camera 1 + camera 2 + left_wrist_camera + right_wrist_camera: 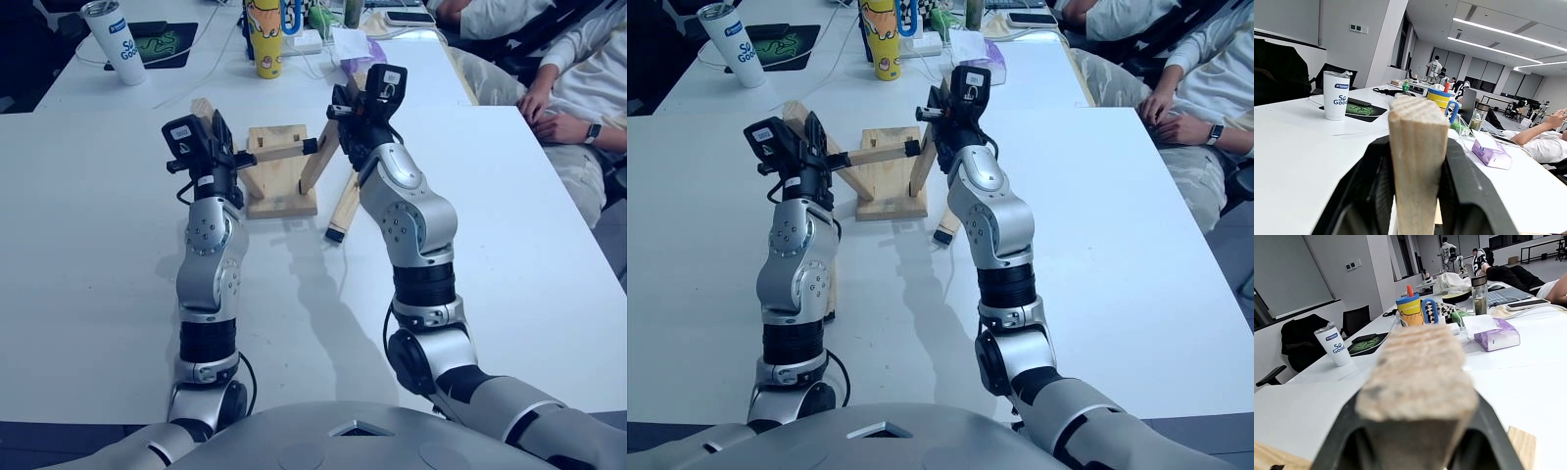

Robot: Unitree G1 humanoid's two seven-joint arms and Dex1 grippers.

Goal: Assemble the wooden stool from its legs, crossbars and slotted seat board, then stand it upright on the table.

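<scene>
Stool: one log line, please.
left gripper: shut on left leg | right gripper: shut on right leg | crossbar: between legs | seat board: on table

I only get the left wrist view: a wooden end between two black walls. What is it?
Observer: A stool leg, clamped in the left gripper.
Visitor: Is it attached to anything?
Observer: A crossbar reaches from it to a second leg, held by the right gripper.
Visitor: And the seat?
Observer: The seat board lies on the table between the two arms.
</scene>
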